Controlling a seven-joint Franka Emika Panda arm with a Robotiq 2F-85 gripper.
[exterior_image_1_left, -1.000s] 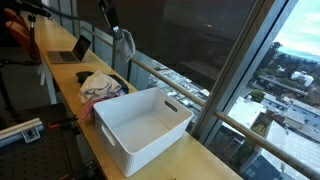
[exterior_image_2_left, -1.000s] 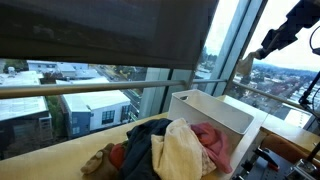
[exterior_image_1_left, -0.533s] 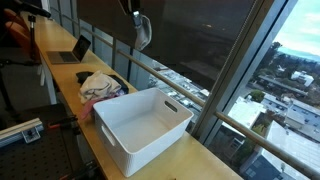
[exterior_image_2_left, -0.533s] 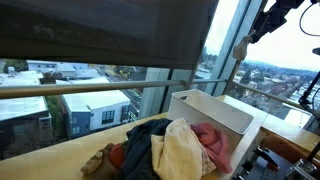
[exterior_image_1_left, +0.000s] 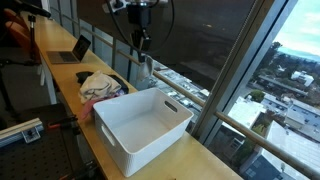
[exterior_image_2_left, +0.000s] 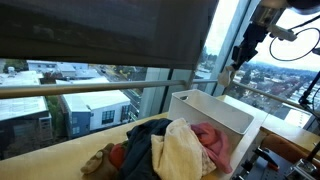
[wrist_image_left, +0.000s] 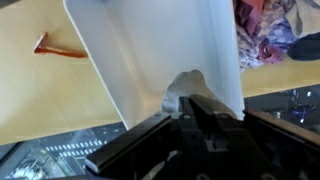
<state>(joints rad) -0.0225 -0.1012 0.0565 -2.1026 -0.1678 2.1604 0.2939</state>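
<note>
A: Where's your gripper (exterior_image_1_left: 143, 42) rn?
B: Up over the white bin (exterior_image_1_left: 158, 142). Jaws nearly closed, pinching a pale cloth (exterior_image_1_left: 145, 68) that dangles above the bin w/o touching it.
A: And the other laundry?
B: Clothes pile (exterior_image_1_left: 100, 85) sits on the counter, approx 10 o'clock from the bin in an exterior view.

The small rag (wrist_image_left: 186, 84) is looking like soft, pale cloth. The white bin (exterior_image_1_left: 160, 145) is showing smooth, hard plastic with a little shine. The table (wrist_image_left: 40, 95) is looking like light, smooth wood. The heap of clothes (exterior_image_2_left: 170, 150) is looking soft and wrinkly. The window glass (exterior_image_1_left: 250, 50) is shining.
</note>
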